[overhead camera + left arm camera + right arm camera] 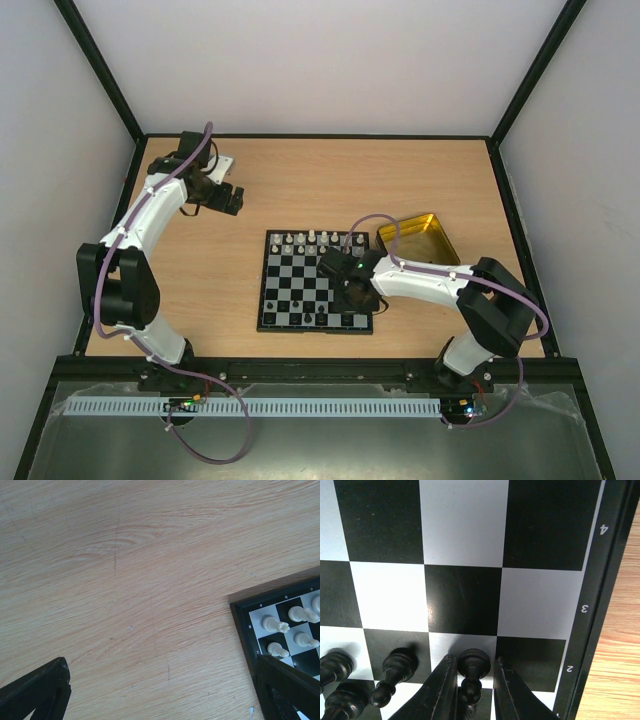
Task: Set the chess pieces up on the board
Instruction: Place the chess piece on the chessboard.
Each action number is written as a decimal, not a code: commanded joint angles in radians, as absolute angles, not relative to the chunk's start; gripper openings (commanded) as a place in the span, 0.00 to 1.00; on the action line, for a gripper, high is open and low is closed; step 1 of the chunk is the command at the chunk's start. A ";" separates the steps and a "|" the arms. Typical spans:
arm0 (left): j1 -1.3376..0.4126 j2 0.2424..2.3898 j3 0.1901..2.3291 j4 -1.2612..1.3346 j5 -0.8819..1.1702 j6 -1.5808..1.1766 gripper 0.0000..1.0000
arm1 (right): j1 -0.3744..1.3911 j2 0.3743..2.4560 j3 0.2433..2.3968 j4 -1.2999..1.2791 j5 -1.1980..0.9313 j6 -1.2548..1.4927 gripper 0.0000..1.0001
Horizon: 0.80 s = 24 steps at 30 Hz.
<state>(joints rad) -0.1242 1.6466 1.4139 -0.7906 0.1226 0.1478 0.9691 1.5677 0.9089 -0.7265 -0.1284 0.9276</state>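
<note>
Right end effector (471, 660) sits at the bottom centre of its wrist view. Its two fingers (442, 690) stand close on either side of a black pawn (473, 666). We cannot tell whether they press on it or merely flank it. The pawn is over a light square in the row marked 2, one square in from the rim of the board (462, 525). To the lower left of that view we see more black pieces (395, 670), just beside the pawn.

In the top view, the same end effector (352, 292) hangs over the lower right part of the board (300, 285), which lies on the table (300, 180) at mid-frame. White pieces (313, 238) line the board's upper edge, and black pieces (305, 319) stand along its lower edge. A gold tray (418, 242) lies just beside the board's upper right corner.

Further out, at the upper left of the top view, the left end effector (232, 198) is released. In its wrist view its fingers (35, 690) are spread wide over bare wood. A board corner with white pieces (276, 625) shows at the right edge.
</note>
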 commanded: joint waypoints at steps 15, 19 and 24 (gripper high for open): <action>-0.129 1.634 1.419 -0.785 0.120 0.143 0.99 | 0.977 1.587 0.954 -0.736 -0.094 0.942 0.27; -0.129 1.631 1.415 -0.787 0.120 0.144 0.99 | 0.977 1.588 0.957 -0.739 -0.087 0.944 0.28; -0.129 1.631 1.413 -0.787 0.119 0.143 0.99 | 0.976 1.588 0.970 -0.752 -0.059 0.946 0.29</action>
